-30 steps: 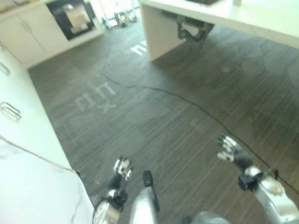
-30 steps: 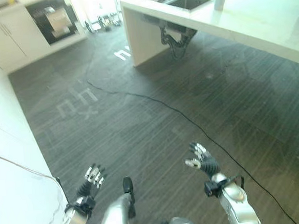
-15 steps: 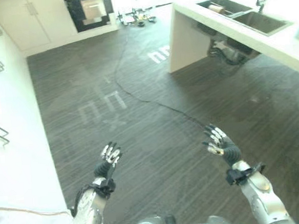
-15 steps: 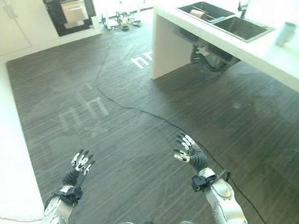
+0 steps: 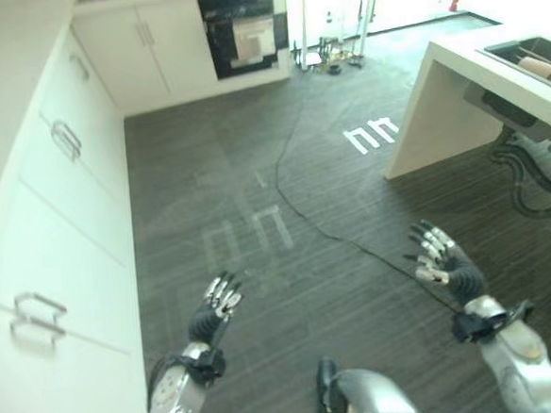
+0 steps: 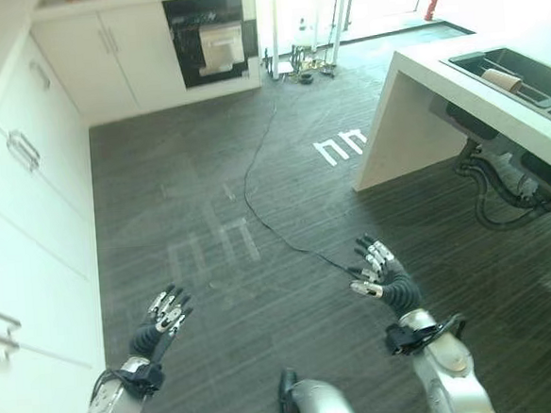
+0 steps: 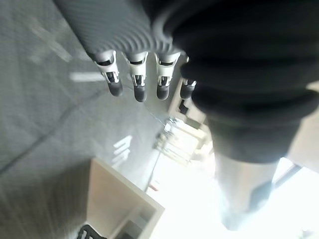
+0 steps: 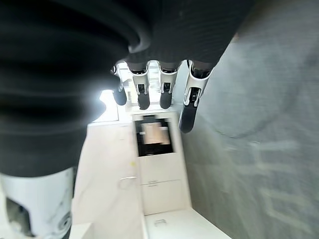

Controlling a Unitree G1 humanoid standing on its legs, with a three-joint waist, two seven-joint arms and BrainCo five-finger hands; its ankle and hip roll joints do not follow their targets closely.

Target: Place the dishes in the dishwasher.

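dishwasher (image 5: 239, 31): dark front in far cabinets, well apart from hands | sink (image 6: 512, 67): in counter, right, holds a dish | left hand (image 5: 215, 305): spread, empty, above floor | right hand (image 5: 442, 259): spread, empty

White cabinet run with metal bar handles (image 5: 56, 184) along left side of dark striped floor (image 5: 256, 198). Black built-in dishwasher (image 5: 241, 31) in far cabinet wall, behind floor. White bench with sunken sink (image 5: 493, 78) at right. Left hand (image 5: 216, 305) near cabinets, right hand (image 5: 442, 261) near bench, both above floor, well apart.
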